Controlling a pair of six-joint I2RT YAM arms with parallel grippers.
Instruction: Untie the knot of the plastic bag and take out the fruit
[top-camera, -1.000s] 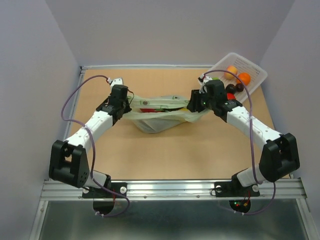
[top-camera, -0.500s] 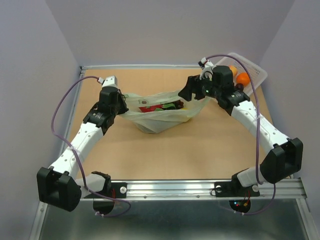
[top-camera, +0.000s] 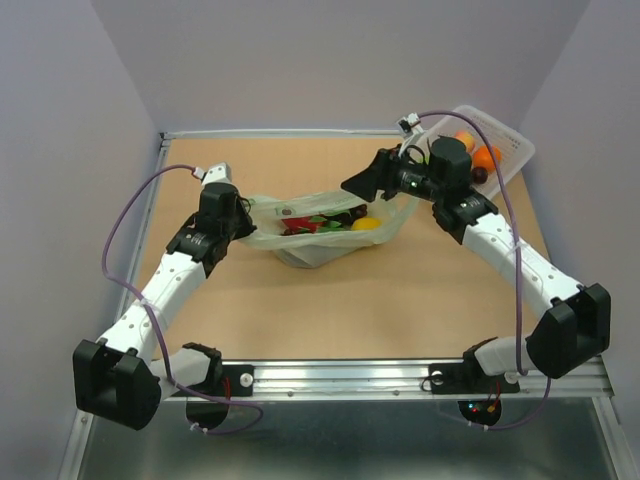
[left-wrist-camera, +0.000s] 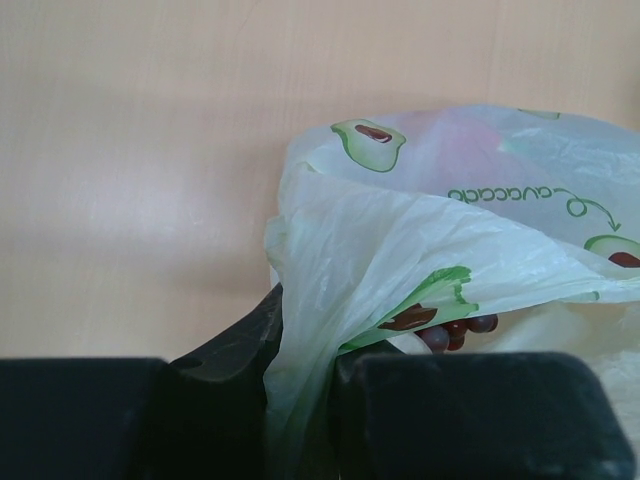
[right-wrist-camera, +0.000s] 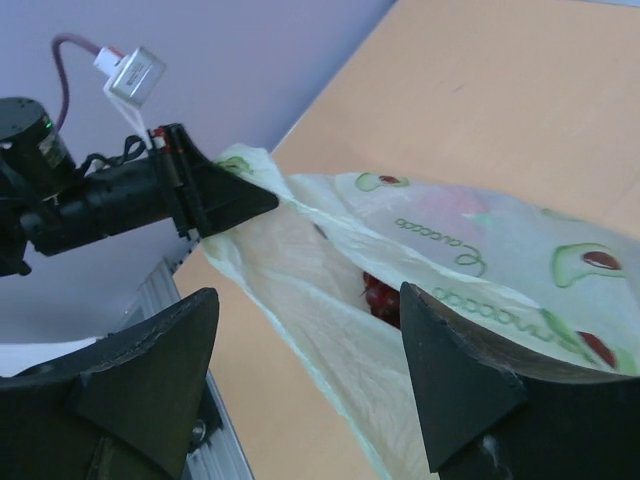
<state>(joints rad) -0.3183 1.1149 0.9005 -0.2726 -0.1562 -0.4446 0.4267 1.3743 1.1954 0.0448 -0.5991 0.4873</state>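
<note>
Over the table (top-camera: 300, 310), left claw (left-wrist-camera: 300, 372) pinches the plastic bag (left-wrist-camera: 400, 240); right claw (right-wrist-camera: 306, 300) gapes.

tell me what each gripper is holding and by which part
The left gripper pinches the plastic bag by its bunched left end. The right gripper stands open over the bag's other end, holding nothing.

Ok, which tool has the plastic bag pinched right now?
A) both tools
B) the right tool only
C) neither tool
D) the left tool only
D: the left wrist view shows the film of the plastic bag clamped in the left tool, while the right tool stands wide open, the bag lying beyond its fingers and not between them.
</note>
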